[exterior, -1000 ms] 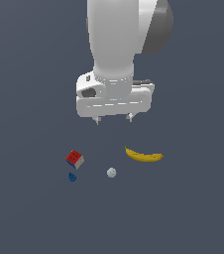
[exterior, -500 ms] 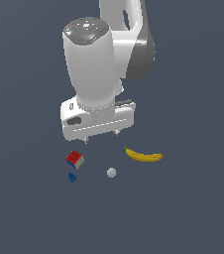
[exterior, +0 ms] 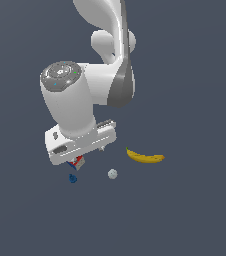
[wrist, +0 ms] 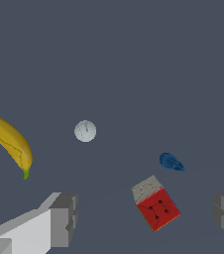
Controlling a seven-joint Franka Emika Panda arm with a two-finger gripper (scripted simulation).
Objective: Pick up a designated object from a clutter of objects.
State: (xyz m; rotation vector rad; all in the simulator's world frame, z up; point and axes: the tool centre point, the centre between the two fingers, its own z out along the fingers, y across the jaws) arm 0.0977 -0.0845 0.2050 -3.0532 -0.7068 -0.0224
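Observation:
The designated object, a tiny dark blue lump (exterior: 73,178), lies on the floor just in front of the puzzle cube (exterior: 76,162), which the hand partly hides. In the wrist view the lump (wrist: 171,161) lies beyond the red-topped cube (wrist: 156,203). My gripper (exterior: 88,154) hangs above the cube, open and empty. In the wrist view the gripper (wrist: 146,216) has its two grey fingers (wrist: 62,218) wide apart with the cube between them. The lump is apart from the fingers.
A pale grey-white ball (exterior: 112,174) lies to the exterior view's right of the lump, and shows in the wrist view (wrist: 85,131). A yellow banana (exterior: 145,157) lies further right, also in the wrist view (wrist: 10,141). The floor is plain dark grey.
The arm has swung towards the exterior view's left and come lower, so the hand now hangs over the cube and partly covers it. The objects have not moved.

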